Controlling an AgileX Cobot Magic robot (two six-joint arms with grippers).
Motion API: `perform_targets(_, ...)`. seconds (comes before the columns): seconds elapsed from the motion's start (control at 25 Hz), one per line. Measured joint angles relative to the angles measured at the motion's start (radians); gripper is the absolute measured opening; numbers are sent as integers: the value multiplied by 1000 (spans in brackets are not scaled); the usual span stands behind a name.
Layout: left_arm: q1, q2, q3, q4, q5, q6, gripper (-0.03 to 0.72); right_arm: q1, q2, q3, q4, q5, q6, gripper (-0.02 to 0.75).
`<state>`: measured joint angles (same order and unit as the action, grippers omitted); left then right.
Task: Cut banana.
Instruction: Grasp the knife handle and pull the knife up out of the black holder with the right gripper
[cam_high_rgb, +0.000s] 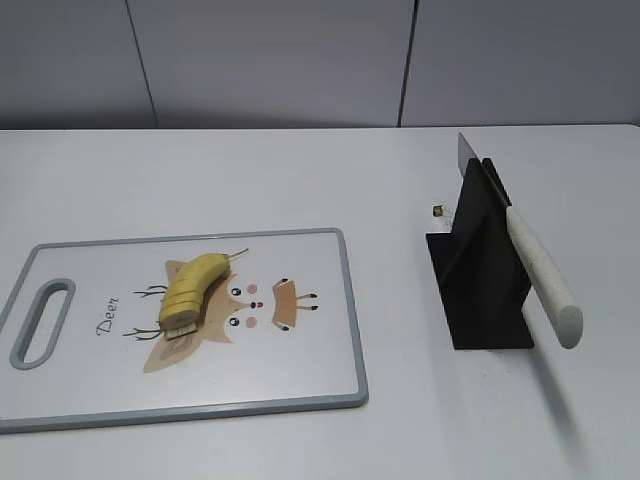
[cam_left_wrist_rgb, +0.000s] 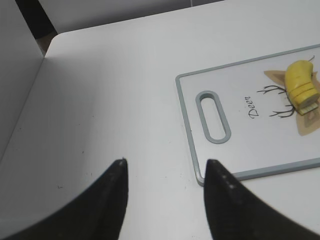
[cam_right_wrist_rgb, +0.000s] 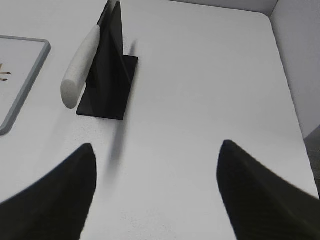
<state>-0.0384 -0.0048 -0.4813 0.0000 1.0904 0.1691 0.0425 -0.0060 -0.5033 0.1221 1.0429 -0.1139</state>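
Observation:
The yellow banana (cam_high_rgb: 192, 288) lies on the white cutting board (cam_high_rgb: 300, 370) over a deer print, stem tip pointing back right, its near end cut into round slices. It also shows in the left wrist view (cam_left_wrist_rgb: 300, 82). A knife (cam_high_rgb: 535, 275) with a white speckled handle rests in a black stand (cam_high_rgb: 480, 280), handle toward the front; both show in the right wrist view, knife (cam_right_wrist_rgb: 80, 65) and stand (cam_right_wrist_rgb: 112, 75). My left gripper (cam_left_wrist_rgb: 165, 172) is open and empty above the table, left of the board's corner. My right gripper (cam_right_wrist_rgb: 156, 150) is open and empty, nearer than the stand. Neither gripper shows in the exterior view.
The cutting board (cam_left_wrist_rgb: 240, 150) has a grey rim and a handle slot (cam_left_wrist_rgb: 212, 116) at its left end. The white table (cam_high_rgb: 400, 180) meets a grey wall at the back. The table's left edge (cam_left_wrist_rgb: 42, 55) and right edge (cam_right_wrist_rgb: 285, 75) show in the wrist views.

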Motion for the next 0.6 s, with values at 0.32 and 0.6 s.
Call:
perform_targets(0.32, 0, 0, 0, 0, 0, 0, 480, 0, 0, 0, 0, 0, 0, 563)
perform_targets(0.6, 0, 0, 0, 0, 0, 0, 480, 0, 0, 0, 0, 0, 0, 561)
